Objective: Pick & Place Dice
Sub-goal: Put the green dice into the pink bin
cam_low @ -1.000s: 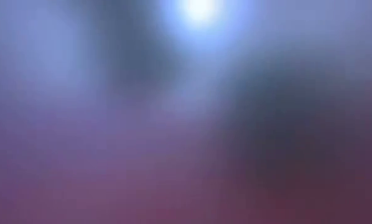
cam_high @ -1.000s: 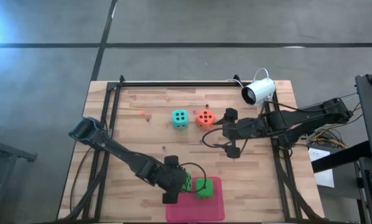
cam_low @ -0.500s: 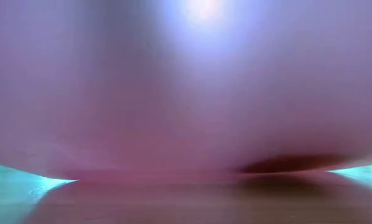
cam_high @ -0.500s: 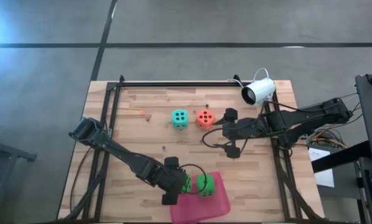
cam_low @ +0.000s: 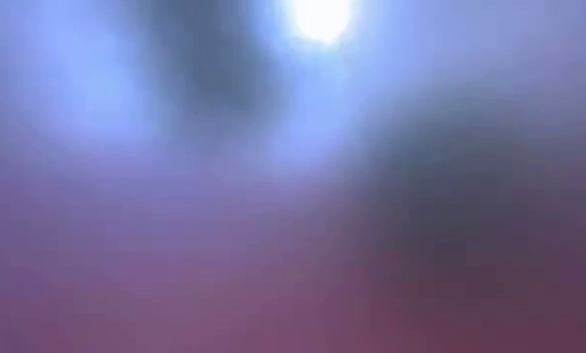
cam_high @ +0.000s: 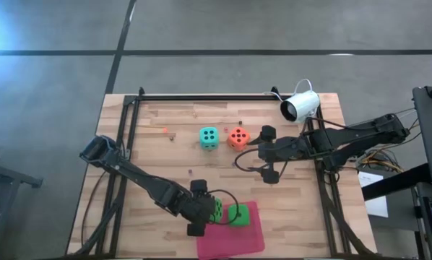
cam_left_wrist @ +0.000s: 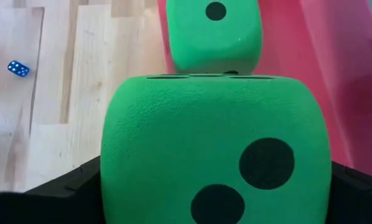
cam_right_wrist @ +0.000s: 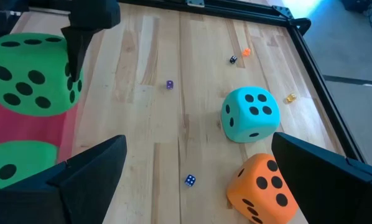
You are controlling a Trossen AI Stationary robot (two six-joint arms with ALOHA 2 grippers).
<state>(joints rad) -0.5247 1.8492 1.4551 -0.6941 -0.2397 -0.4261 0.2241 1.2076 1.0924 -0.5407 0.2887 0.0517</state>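
the left gripper (cam_high: 210, 212) clamps a green die (cam_left_wrist: 214, 152) at the pink mat's (cam_high: 246, 239) edge, near a second green die (cam_high: 238, 214) on the mat. the right gripper (cam_high: 263, 154) stands wide open just beside the orange die (cam_high: 238, 136), with the teal die (cam_high: 209, 136) next to that.

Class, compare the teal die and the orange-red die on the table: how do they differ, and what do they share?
Colour: the teal die is blue-green, the orange-red die is reddish.
Pose: in the right wrist view the teal die sits flat, while the orange-red die looks tilted.
Place: the orange-red die lies nearer the right gripper.
Both are black-pipped cubes on bare wood, unheld.
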